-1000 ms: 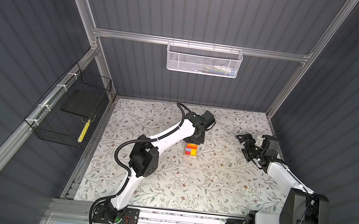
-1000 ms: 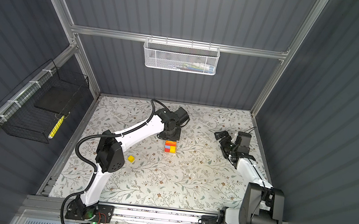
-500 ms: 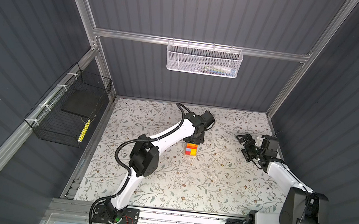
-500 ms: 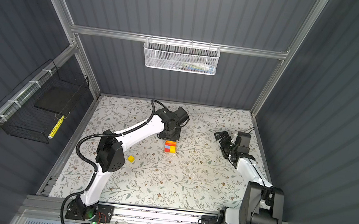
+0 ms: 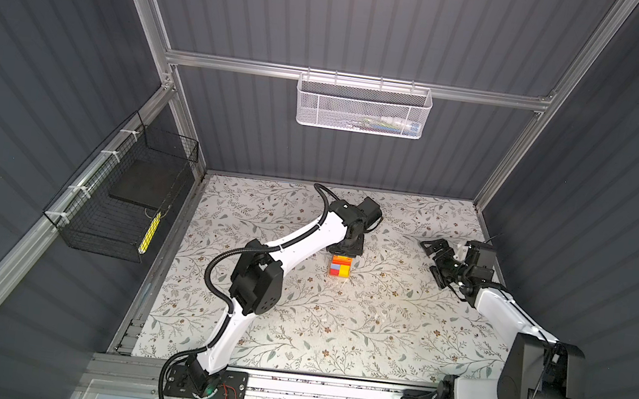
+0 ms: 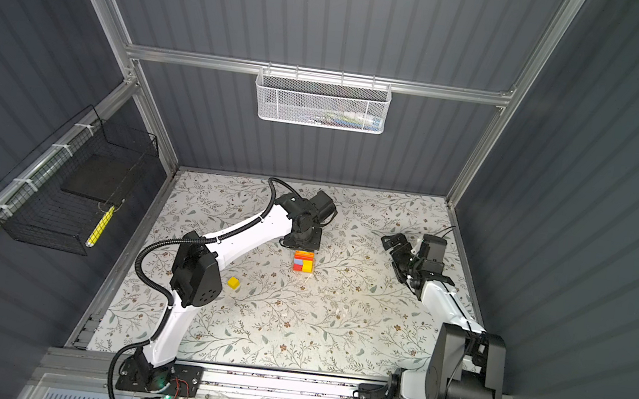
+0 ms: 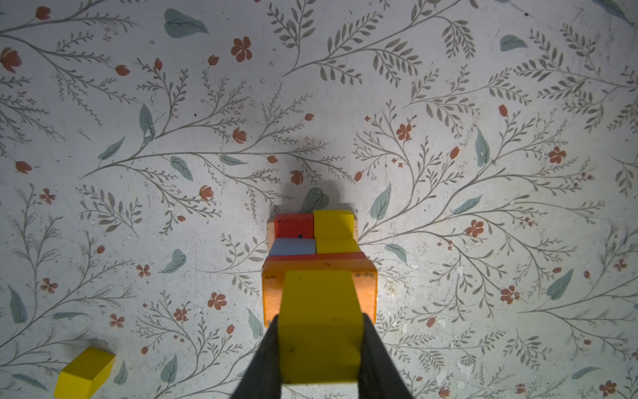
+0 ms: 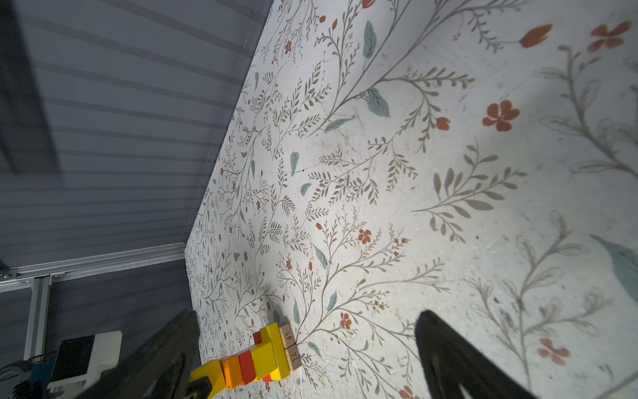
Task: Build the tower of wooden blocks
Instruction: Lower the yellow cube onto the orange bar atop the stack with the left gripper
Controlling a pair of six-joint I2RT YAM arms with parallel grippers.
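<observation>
The left gripper (image 7: 321, 321) has its two dark fingers (image 7: 266, 359) closed on the sides of a yellow block (image 7: 319, 331), holding it straight over the tower (image 7: 317, 248). The block covers the middle of the tower's orange brick (image 7: 272, 293); whether it touches that brick cannot be told. Past the orange brick a thin red brick (image 7: 321, 256) edge shows. Lower in the tower sit a light-blue cube (image 7: 292, 247), a red block (image 7: 294, 225) and a yellow brick (image 7: 335, 231), side by side and touching. The tower stands on a floral mat (image 7: 448, 172). A loose yellow cube (image 7: 84, 374) lies on the mat, well apart from the tower.
</observation>
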